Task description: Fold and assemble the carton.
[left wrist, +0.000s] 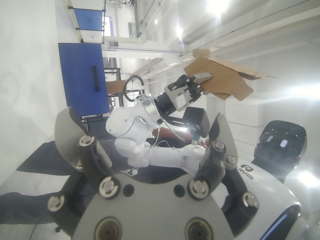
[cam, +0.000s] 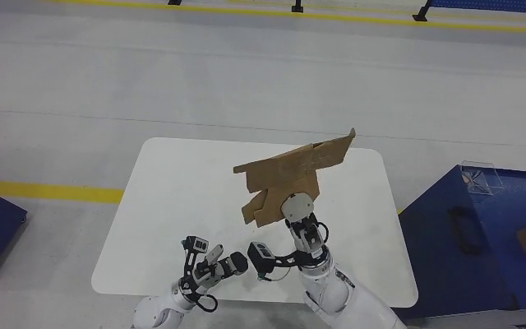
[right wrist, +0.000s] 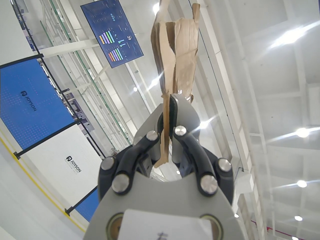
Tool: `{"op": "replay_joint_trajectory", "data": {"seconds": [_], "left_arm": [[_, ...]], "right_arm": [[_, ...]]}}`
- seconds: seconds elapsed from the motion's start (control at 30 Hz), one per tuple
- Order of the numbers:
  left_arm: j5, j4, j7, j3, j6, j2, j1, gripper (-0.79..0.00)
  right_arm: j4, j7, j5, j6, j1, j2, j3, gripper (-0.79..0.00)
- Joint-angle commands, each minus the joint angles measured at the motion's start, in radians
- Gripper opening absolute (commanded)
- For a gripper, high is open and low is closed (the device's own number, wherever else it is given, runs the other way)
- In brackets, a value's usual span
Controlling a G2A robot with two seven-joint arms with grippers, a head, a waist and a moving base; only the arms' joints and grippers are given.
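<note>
Fingers (right wrist: pixel 185 118) of the right gripper (right wrist: pixel 168 103) pinched on the lower edge of the flattened carton (cam: pixel 292 171), cardboard sandwiched between them, held tilted in the air over the white table (cam: pixel 181 189), left gripper (cam: pixel 209 257) apart near the table's front edge, its fingers (left wrist: pixel 65 131) spread, holding nothing

Right fingers (right wrist: pixel 185 116) pinched, left fingers (left wrist: pixel 67 132) spread.
</note>
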Motion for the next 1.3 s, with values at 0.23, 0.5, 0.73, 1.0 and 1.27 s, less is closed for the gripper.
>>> {"op": "replay_joint_trajectory", "data": {"seconds": [0.23,0.5,0.73,1.0,1.27], "left_arm": [[0.000,0.000,0.000,0.000,0.000,0.000,0.000,0.000],[0.000,0.000,0.000,0.000,0.000,0.000,0.000,0.000],[0.000,0.000,0.000,0.000,0.000,0.000,0.000,0.000],[0.000,0.000,0.000,0.000,0.000,0.000,0.000,0.000],[0.000,0.000,0.000,0.000,0.000,0.000,0.000,0.000]], "right_arm": [[-0.052,0.312,-0.693,-0.181,-0.026,0.000,0.365,-0.785],[-0.041,0.884,-1.552,-0.879,-0.051,0.004,0.577,-0.785],[-0.120,0.938,-1.915,-1.355,-0.093,0.010,0.695,-0.785],[-0.217,0.765,-2.190,-1.568,-0.125,0.000,0.713,-0.785],[-0.217,0.765,-2.190,-1.568,-0.125,0.000,0.713,-0.785]]}}
